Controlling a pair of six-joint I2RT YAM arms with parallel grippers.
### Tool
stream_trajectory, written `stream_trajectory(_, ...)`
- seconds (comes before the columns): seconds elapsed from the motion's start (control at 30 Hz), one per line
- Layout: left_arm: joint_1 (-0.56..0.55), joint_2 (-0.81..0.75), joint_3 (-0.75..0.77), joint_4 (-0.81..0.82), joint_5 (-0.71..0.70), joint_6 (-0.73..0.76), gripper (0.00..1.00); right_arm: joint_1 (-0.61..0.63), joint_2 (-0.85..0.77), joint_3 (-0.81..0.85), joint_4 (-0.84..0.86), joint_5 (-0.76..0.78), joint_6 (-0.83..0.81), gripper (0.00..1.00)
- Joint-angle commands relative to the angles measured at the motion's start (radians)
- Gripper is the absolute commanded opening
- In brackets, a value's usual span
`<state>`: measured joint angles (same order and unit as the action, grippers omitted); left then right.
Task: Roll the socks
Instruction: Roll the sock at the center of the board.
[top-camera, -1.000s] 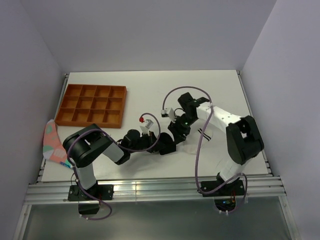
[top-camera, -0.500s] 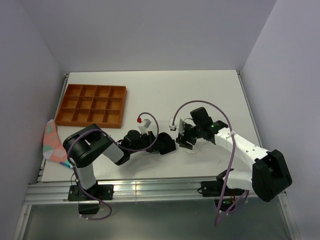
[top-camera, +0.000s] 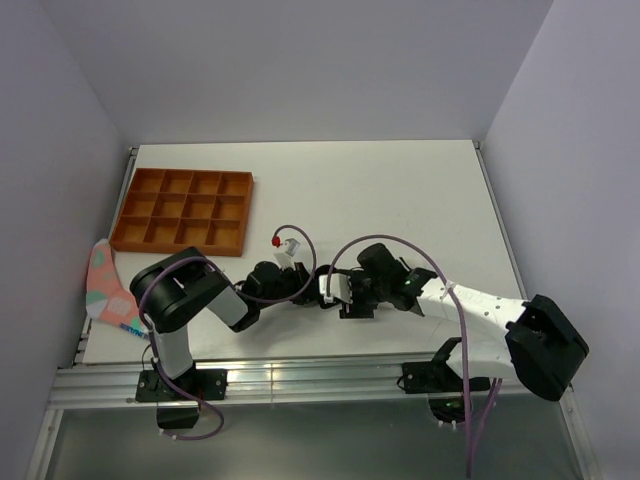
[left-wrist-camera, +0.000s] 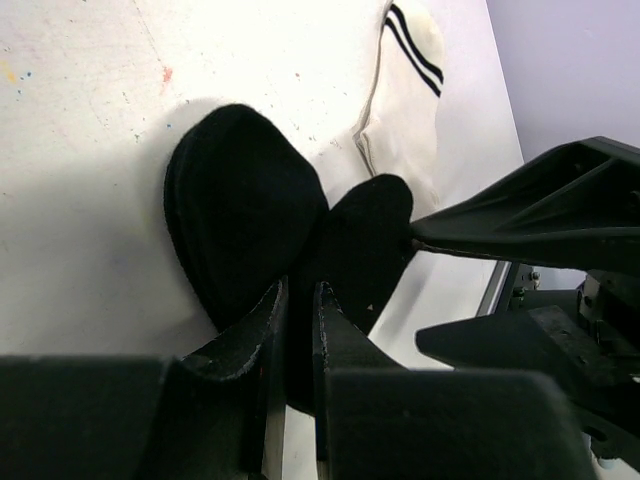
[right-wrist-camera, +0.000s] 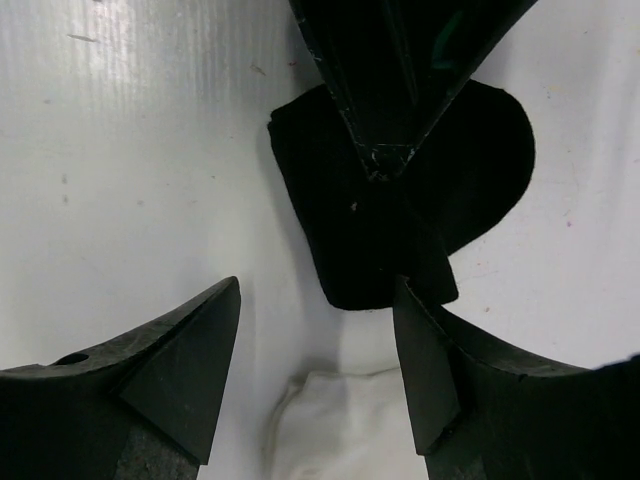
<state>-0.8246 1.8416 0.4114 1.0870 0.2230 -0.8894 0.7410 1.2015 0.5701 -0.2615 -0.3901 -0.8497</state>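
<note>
In the left wrist view the black sock (left-wrist-camera: 240, 205) lies folded into a rounded bundle on the white table. My left gripper (left-wrist-camera: 296, 298) is shut on its near flap. The white sock (left-wrist-camera: 405, 130) lies just beyond it, its two black cuff stripes (left-wrist-camera: 415, 45) at the far end. My right gripper (right-wrist-camera: 318, 290) is open, low over the table, with the toe end of the white sock (right-wrist-camera: 345, 420) between its fingers and the black sock (right-wrist-camera: 390, 230) just ahead of the tips. From above, both grippers (top-camera: 312, 288) (top-camera: 345, 297) meet near the table's front and hide the socks.
An orange compartment tray (top-camera: 183, 210) stands at the back left of the table. A pink fabric piece with teal patches (top-camera: 105, 285) hangs over the left edge. The right arm's forearm (top-camera: 470, 300) stretches low across the front right of the table.
The right arm has swung down and to the left, bringing its gripper up against the black sock, and its jaws have spread wider. The left gripper has kept its pinch in place.
</note>
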Motion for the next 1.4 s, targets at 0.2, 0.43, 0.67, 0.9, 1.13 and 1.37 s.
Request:
stream_trajectory(0.2,-0.005,0.094,-0.079,-0.277,-0.047,0.049,0.00,0.049,0.052,-0.032,0.183,0.108,-0.078,0.69)
stream_trajectory(0.43,-0.005,0.110,-0.071,-0.266,-0.028,0.053,0.00,0.089,0.112,-0.038,0.225,0.149,-0.103,0.69)
stream_trajectory(0.67,-0.007,0.117,-0.065,-0.259,0.002,0.063,0.00,0.101,0.185,0.031,0.179,0.165,-0.088,0.65)
stream_trajectory(0.9,-0.005,0.139,-0.036,-0.254,0.067,0.083,0.00,0.101,0.233,0.122,0.073,0.146,-0.058,0.47)
stream_trajectory(1.13,-0.005,0.136,-0.005,-0.277,0.121,0.116,0.00,0.101,0.279,0.273,-0.189,0.034,0.017,0.35)
stream_trajectory(1.37,-0.005,0.116,0.020,-0.276,0.128,0.126,0.00,0.100,0.308,0.339,-0.344,-0.070,0.093,0.33)
